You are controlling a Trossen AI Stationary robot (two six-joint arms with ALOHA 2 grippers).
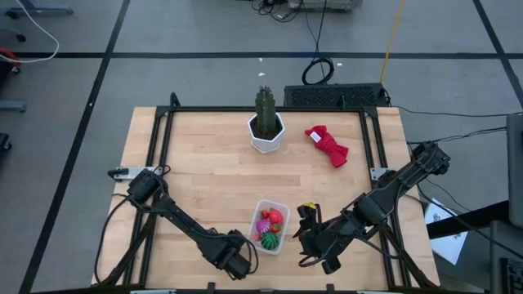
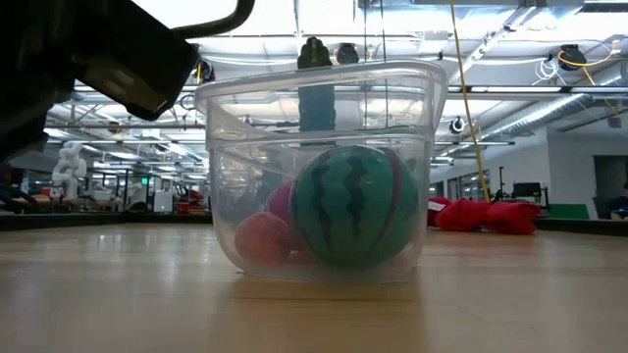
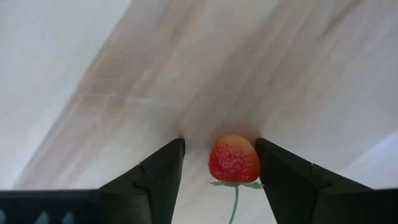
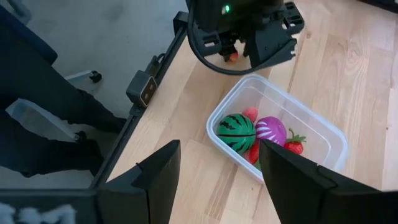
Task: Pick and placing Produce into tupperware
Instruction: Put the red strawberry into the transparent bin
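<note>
Left hand [image 3: 221, 171] bent low over table, fingers straddling a strawberry [image 3: 234, 159]

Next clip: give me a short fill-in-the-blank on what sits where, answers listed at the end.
1. The striped watermelon ball lies inside the clear ____.
2. Between the open fingers of the left tool sits a small red ____.
3. The cactus stands in a white ____.
4. The right tool hangs open above the tupperware, holding ____.

Missing words: tupperware; strawberry; pot; nothing
</note>
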